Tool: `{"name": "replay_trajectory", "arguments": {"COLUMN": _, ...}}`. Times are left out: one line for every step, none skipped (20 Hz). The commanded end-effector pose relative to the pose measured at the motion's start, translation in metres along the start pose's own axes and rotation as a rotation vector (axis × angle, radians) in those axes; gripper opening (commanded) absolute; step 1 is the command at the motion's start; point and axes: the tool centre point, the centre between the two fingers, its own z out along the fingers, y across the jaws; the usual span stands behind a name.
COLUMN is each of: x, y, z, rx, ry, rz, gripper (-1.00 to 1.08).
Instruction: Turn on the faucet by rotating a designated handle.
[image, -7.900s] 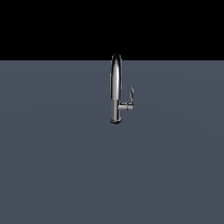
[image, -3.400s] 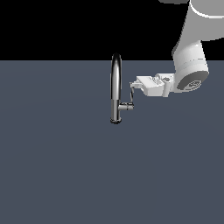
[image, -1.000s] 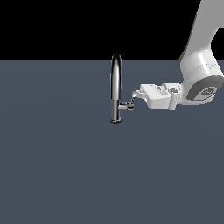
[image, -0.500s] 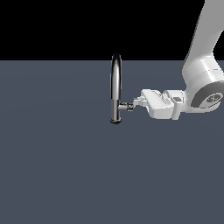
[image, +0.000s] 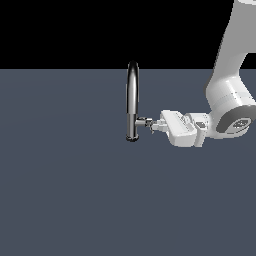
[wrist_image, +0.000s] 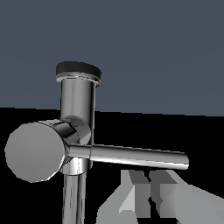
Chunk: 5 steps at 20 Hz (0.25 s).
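The chrome faucet (image: 132, 95) stands upright on the grey floor, its arched spout high. Its short side stub (image: 143, 121) points to the exterior view's right. My gripper (image: 154, 126) is level with the stub's end and reaches in from the right, covering most of the handle there. In the wrist view the faucet column (wrist_image: 78, 113) and the stub's round end cap (wrist_image: 33, 151) are close. The handle (wrist_image: 135, 156) shows as a thin lever sticking out sideways. My gripper (wrist_image: 148, 192) has its fingers (wrist_image: 133, 197) close together right beside the lever, holding nothing.
The white arm (image: 230, 95) comes down from the exterior view's upper right. The flat grey floor (image: 75, 190) spreads around the faucet with nothing else on it.
My gripper has moved down and left toward the faucet's stub. The lever, which stood up above the stub earlier, no longer stands upright.
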Motion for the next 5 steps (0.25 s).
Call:
{"name": "replay_trajectory", "arguments": {"x": 0.026, "y": 0.009, "z": 0.006, "rx": -0.005, "ry": -0.005, "rz": 0.023, "gripper": -1.00}}
{"name": "replay_trajectory", "arguments": {"x": 0.032, "y": 0.010, "z": 0.006, "rx": -0.006, "ry": -0.006, "rz": 0.025, "gripper": -1.00}}
{"name": "replay_trajectory", "arguments": {"x": 0.038, "y": 0.012, "z": 0.007, "rx": -0.007, "ry": -0.006, "rz": 0.026, "gripper": -1.00}}
{"name": "replay_trajectory", "arguments": {"x": 0.043, "y": 0.013, "z": 0.007, "rx": -0.008, "ry": -0.007, "rz": 0.028, "gripper": -1.00}}
{"name": "replay_trajectory", "arguments": {"x": 0.043, "y": 0.013, "z": 0.007, "rx": -0.008, "ry": -0.007, "rz": 0.028, "gripper": -1.00}}
